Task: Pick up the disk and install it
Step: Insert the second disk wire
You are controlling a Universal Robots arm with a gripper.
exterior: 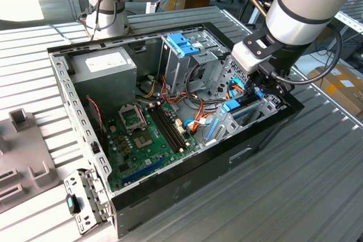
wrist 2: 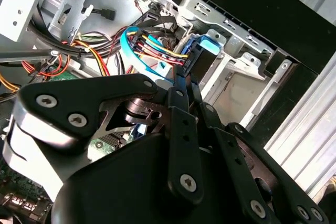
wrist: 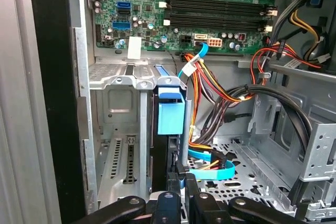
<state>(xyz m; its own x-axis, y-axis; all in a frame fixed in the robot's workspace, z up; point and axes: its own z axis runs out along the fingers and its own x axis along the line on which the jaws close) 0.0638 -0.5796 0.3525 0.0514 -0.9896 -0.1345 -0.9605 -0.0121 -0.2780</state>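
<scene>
While seated upright in bay, disk [wrist: 170, 116] sits just beyond end effector [wrist: 178, 195].

My arm [exterior: 306, 1] is a thick, pale grey cylinder, ringed by a black band near the wrist. Below that band I see a white and silver block [exterior: 249, 52] bolted to a black housing, and a black cable [exterior: 317, 69] loops out from the wrist and curves back in. In the second wrist view my gripper [wrist 2: 181, 80] is matte black: broad, rounded plates with flat linkage bars between them, pinned by silver hex-socket screws [wrist 2: 77, 120]. A bright metal edge trims the nearest plate. In the first wrist view I see the same black links and screw heads [wrist: 240, 202].
</scene>
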